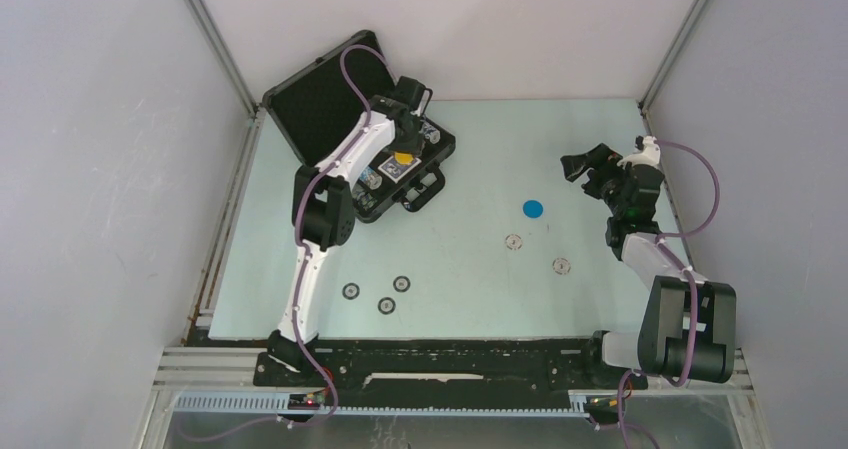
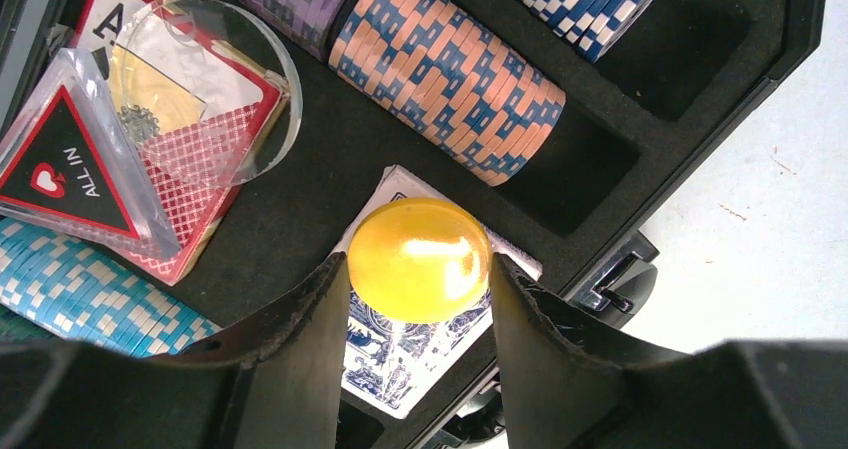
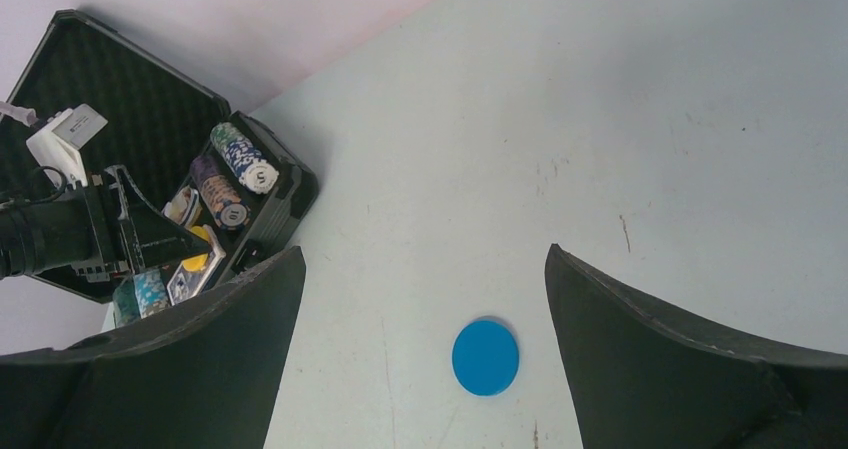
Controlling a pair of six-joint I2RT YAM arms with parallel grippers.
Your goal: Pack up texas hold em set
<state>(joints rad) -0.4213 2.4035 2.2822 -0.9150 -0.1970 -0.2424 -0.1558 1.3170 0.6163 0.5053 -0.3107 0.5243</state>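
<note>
Over the briefcase (image 2: 300, 199), my left gripper (image 2: 418, 266) holds the orange disc (image 2: 418, 254) directly above the card deck (image 2: 400, 359); right gripper (image 3: 422, 252) stands wide.

A: Surface?
B: Pale green table (image 1: 470, 159), a few faint scuffs.
A: What's sitting on it?
B: Open black briefcase (image 1: 318, 99), far left corner, set at an angle, lid tipped back toward the corner. Blue disc (image 1: 532, 209) flat, right of centre, on its own.
A: Loose chips?
B: Two grey chips (image 1: 513, 241) (image 1: 561, 266), just nearer than the disc, apart from each other. Three dark chips (image 1: 351, 291) (image 1: 386, 305) (image 1: 402, 283), loose cluster front left, close but not touching. All flat, well apart from the briefcase.
</note>
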